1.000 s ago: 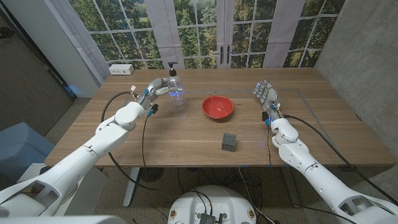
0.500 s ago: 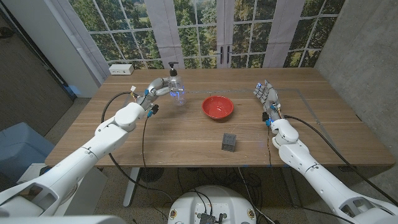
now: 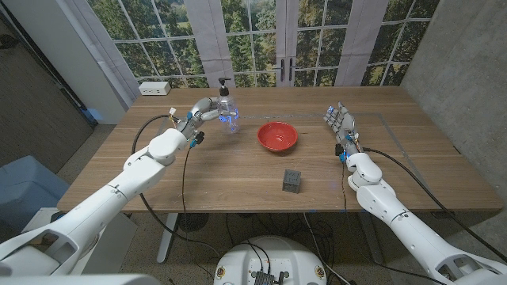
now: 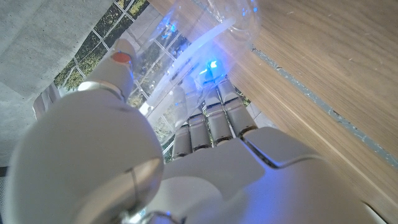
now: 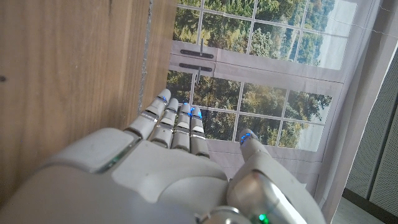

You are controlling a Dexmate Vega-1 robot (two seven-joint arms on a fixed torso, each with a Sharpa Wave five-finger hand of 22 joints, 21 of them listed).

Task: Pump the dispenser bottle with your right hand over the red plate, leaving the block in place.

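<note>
Little of the job looks done from where I stand: the dispenser bottle (image 3: 227, 111) is gripped by the left hand (image 3: 204, 109), whose fingers wrap its clear body, as the left wrist view shows up close, but it sits to the robot's left of the red plate (image 3: 277, 136), near it and not yet over it. Whether the bottle is lifted or standing on the counter (image 3: 238, 178) I cannot tell. The pump head looks untouched and the plate shows nothing squirted into it that I can make out. The right hand (image 3: 339, 120) is well apart from both, on the far side of the plate, fingers apart and holding nothing, standing on its edge with the fingers reaching away. The block (image 3: 292, 180) sits nearer the robot than the plate, undisturbed. Left to do, I'd judge: bring the bottle above the plate, carry the right hand across, and press the pump
</note>
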